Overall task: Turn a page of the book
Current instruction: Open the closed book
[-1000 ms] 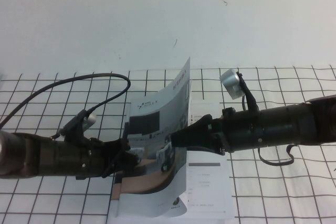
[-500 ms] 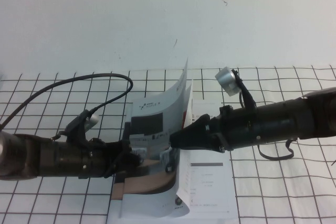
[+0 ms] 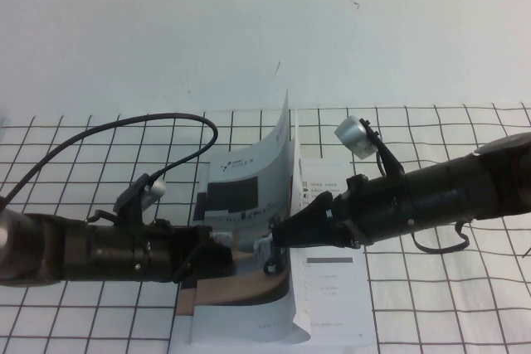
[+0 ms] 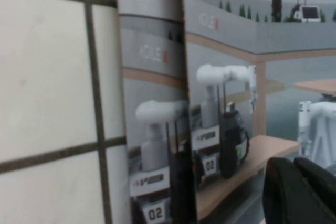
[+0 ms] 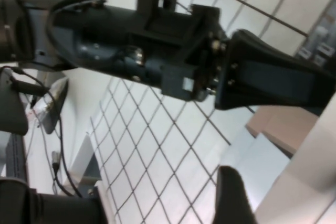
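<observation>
**Ann:** Since the earlier frame, the right gripper (image 3: 278, 234) has dipped slightly, and the page (image 3: 261, 180) it carries now stands steeper, nearly upright over the spine.

**Ben:** Where does the book (image 3: 328, 288) lie?

**Ann:** Flat on the gridded tabletop (image 3: 448, 304), near the front edge between the two arms. Its white inner sheet with tables is bared on the robot's right; the cover leaf rises from the middle, photo side facing left.

**Ben:** And the right gripper's hold?

**Ann:** It looks pinched shut on the page's lower free edge, judging from the high view. The wrist view shows only one dark fingertip (image 5: 231, 192) near the paper, so the grip itself is a judgement.

**Ben:** The left gripper (image 3: 217, 248)?

**Ann:** It sits low at the book's left edge, right by the cover photo. It is closed.

**Ben:** What could go wrong?

**Ann:** The leaf is thin and glossy; it could slip out and fall back to the right if released before it passes upright. The two grippers are also very close, so pushing further left risks a knock, and a hard pull could drag the whole book sideways.
</observation>
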Available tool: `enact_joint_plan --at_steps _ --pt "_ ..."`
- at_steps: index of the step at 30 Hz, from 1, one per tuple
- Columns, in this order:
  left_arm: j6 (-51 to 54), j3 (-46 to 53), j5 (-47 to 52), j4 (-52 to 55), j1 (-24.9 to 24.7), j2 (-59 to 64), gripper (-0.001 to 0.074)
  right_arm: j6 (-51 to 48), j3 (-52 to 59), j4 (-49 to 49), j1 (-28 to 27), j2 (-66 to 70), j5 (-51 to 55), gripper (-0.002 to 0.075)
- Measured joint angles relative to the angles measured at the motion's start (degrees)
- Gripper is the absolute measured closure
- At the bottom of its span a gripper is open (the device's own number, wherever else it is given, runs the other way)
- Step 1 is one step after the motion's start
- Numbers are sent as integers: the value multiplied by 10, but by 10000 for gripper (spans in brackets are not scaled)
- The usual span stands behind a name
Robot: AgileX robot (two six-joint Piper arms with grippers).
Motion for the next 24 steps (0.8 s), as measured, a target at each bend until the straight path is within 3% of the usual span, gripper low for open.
enact_joint_plan --at_steps 14,24 --pt "19 1 1 0 0 0 738 35 -59 -5 0 -1 39 318" --pt "28 1 3 0 0 0 738 87 -89 -69 0 -21 36 319"
